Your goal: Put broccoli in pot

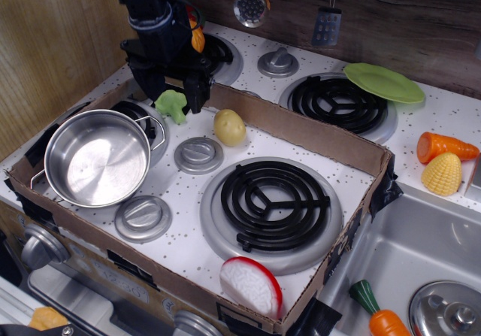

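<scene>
Hovering my gripper [174, 80] with jaws spread over the broccoli [171, 104], which sits just beyond the pot [96, 158] rim, I've nothing grasped yet, so pick, carry and drop into the empty pot all remain.

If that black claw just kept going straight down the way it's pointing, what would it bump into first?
Most likely the broccoli. The end effector points downward with its fingers open right above it, beside the pot. Depth from this single view is uncertain, so it might just meet the cardboard wall behind.
</scene>
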{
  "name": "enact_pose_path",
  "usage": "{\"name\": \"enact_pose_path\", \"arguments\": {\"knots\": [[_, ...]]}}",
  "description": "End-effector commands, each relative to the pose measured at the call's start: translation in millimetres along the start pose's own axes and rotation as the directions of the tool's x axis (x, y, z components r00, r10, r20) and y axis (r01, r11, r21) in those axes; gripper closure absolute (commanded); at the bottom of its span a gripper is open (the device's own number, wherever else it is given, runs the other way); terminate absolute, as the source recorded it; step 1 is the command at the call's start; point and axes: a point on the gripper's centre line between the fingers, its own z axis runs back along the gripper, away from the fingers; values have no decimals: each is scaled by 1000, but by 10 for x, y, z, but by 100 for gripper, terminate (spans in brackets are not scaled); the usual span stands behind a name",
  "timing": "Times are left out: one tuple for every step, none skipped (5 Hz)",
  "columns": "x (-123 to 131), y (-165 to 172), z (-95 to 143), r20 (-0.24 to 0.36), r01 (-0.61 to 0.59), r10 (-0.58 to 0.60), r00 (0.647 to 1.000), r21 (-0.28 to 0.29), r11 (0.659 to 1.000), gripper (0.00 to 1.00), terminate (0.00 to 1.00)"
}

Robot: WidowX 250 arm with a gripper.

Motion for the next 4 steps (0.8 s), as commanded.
{"name": "enact_pose_path", "arguments": {"knots": [[201,53,-75,66,18,-17,998,-7,1000,0,0],[244,97,-105,86,24,-23,996,-5,1000,0,0],[292,88,-170,84,16,-16,996,-4,1000,0,0],[293,30,-178,83,1,-1,997,-4,1000,100,0]]}}
